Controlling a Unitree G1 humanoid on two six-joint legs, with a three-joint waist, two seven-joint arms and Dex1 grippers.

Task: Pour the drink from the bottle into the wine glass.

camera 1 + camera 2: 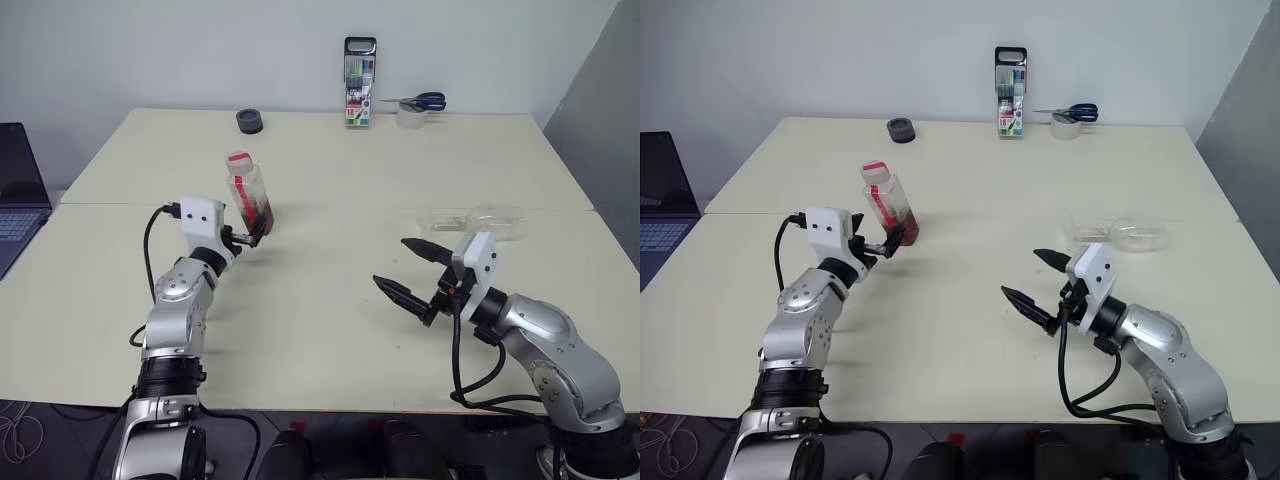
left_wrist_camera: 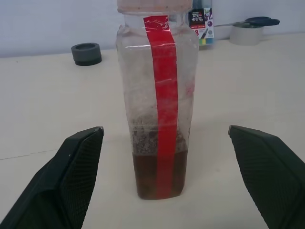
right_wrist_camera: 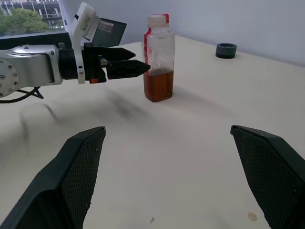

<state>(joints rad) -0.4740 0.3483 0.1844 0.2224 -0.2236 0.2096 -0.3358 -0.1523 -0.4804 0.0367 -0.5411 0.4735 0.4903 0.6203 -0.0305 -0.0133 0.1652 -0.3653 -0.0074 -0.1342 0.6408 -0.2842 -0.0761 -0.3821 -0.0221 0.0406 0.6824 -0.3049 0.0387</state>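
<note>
Fingers of the right gripper (image 1: 407, 270) stand wide apart over bare cream tabletop (image 1: 330, 330) near the middle of the table, holding nothing and pointing across toward the robot's left. Just beyond that gripper, on the right side of the table, the clear stemmed wine glass (image 1: 478, 221) lies on its side. To the left and a little farther in, the left gripper (image 1: 252, 236) points level and forward, its two black fingers spread on either side of the small clear plastic bottle with a red vertical label strip and a pale cap (image 1: 248, 190), apart from its walls in the left wrist view. The bottle stands upright on the table, with the reddish-brown drink (image 2: 157, 176) filling only its lowest part. At the far edge sit a dark round ring-shaped object (image 1: 249, 121), an upright case of coloured marker pens (image 1: 359, 83), and blue-handled scissors (image 1: 420, 101) resting on a pale tape roll (image 1: 411, 116).
</note>
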